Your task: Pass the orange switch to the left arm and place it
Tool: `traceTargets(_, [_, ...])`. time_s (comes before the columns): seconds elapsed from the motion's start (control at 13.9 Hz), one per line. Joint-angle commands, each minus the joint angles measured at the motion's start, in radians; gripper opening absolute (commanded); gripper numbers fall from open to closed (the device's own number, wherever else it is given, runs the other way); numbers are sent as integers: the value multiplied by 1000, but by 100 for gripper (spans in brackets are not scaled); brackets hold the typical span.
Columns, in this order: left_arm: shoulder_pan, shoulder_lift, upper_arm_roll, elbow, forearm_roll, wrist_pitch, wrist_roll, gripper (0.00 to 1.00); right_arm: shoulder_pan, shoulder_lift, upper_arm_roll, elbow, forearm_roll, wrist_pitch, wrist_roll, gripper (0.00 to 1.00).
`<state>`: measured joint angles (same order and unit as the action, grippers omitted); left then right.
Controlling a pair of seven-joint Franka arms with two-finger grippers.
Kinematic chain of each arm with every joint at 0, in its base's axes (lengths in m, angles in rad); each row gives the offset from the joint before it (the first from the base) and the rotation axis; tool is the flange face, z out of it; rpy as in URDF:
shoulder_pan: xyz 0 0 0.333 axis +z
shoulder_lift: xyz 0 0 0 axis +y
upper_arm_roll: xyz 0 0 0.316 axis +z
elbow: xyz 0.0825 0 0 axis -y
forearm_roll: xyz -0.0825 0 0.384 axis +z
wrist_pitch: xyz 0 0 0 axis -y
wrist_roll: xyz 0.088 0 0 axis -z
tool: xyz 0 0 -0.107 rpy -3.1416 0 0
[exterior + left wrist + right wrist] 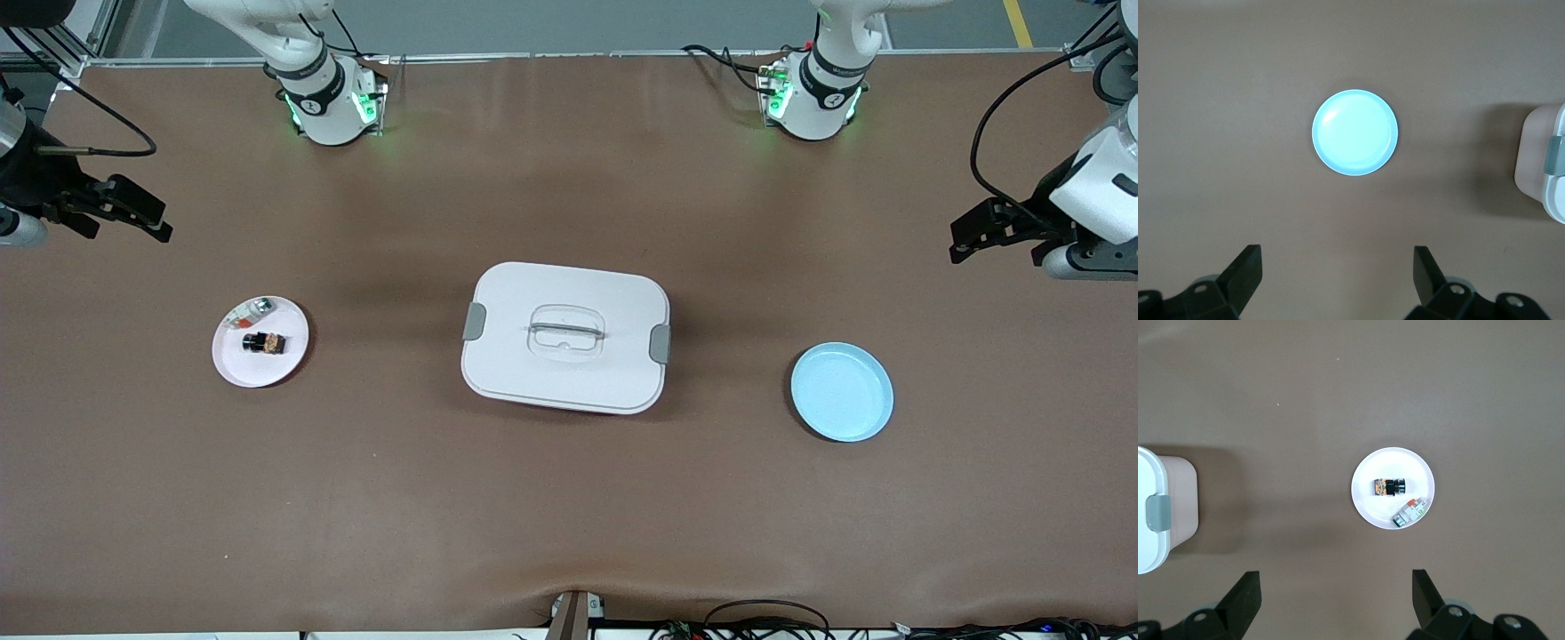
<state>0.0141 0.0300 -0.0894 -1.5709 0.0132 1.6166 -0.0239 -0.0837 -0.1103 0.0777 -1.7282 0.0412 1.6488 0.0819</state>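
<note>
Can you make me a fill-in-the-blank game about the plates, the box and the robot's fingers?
1. The orange switch lies on the ____ plate.
2. The blue plate has ____ on it.
3. Between the two plates stands the white ____.
4. The left gripper and the right gripper both have their fingers ____.

Missing words: pink; nothing; box; open

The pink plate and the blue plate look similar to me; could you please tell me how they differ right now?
The pink plate holds the orange switch and a clear-silver item; the blue plate holds nothing. The pink plate lies toward the right arm's end of the table, the blue plate toward the left arm's end and slightly nearer the front camera. Both are round, flat on the table, with the box between them.
</note>
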Motion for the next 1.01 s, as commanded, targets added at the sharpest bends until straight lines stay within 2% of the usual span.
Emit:
traceTargets(0.0, [0,5,-4,14,17,-18,13,100,-2,-23,-1,-24,-7,3,-4,100])
traceTargets(0.58, [-2,7,-4,17,14,-18,13,100,-4,-19,-1,-16,-7,-7,-2,100])
traceTargets(0.94, [0,5,-4,17,14,-18,13,100,-8,11,-1,33,-7,-64,-1,100])
